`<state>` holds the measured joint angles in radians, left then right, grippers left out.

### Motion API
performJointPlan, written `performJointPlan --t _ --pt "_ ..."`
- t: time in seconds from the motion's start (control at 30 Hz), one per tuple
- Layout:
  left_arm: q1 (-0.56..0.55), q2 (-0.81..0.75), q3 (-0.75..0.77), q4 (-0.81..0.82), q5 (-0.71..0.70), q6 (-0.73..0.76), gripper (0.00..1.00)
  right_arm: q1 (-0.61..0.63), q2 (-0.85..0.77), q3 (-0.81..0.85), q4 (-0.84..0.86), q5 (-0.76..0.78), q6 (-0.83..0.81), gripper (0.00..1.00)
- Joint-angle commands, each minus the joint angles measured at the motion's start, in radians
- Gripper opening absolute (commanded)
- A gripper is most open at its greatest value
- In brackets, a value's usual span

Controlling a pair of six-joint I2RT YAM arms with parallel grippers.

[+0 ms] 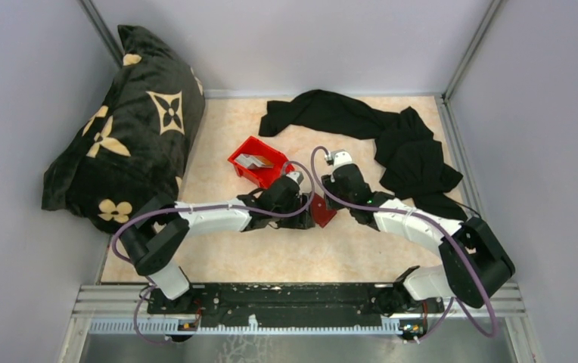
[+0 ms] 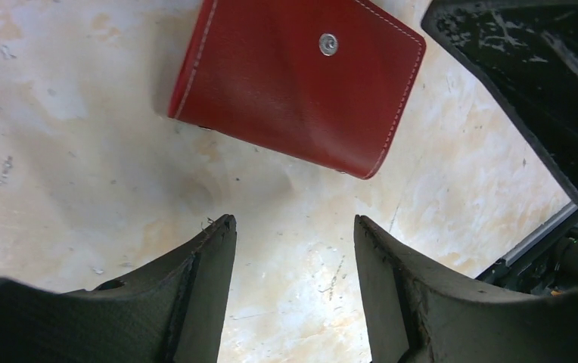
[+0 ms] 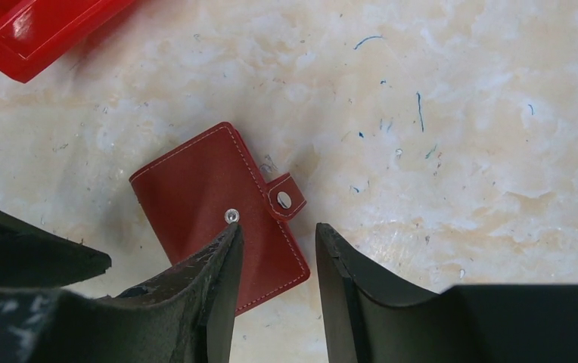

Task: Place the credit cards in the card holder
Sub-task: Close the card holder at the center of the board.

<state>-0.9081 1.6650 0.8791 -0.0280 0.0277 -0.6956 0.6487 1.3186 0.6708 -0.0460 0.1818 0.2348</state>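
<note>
Opening step, I'd say: the card holder [image 3: 210, 189] lies folded, snap undone, on the worktop [image 1: 271, 257] mid-scene, left hand [image 2: 293, 227] wide and empty beside it, right hand [image 3: 277, 234] parted, empty, over its snap edge, so next spread it, then fetch credit cards [image 1: 253, 160] from the red bin [image 1: 234, 160].
</note>
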Motion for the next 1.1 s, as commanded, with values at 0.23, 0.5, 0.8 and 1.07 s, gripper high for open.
performJointPlan --t 0.23,0.5,0.8,1.07 --pt "-0.043 0.025 -0.009 0.056 -0.259 -0.106 0.62 0.011 0.049 0.061 0.042 -0.003 -0.028 0.38" --pt "-0.043 0.087 0.021 0.052 -0.351 -0.145 0.58 0.011 0.083 0.075 0.049 0.001 -0.031 0.34" --pt "-0.042 0.119 0.048 0.039 -0.413 -0.161 0.57 0.011 0.097 0.085 0.054 0.001 -0.034 0.3" --pt "-0.029 0.144 0.067 0.028 -0.418 -0.157 0.57 0.011 0.122 0.109 0.054 0.0 -0.04 0.28"
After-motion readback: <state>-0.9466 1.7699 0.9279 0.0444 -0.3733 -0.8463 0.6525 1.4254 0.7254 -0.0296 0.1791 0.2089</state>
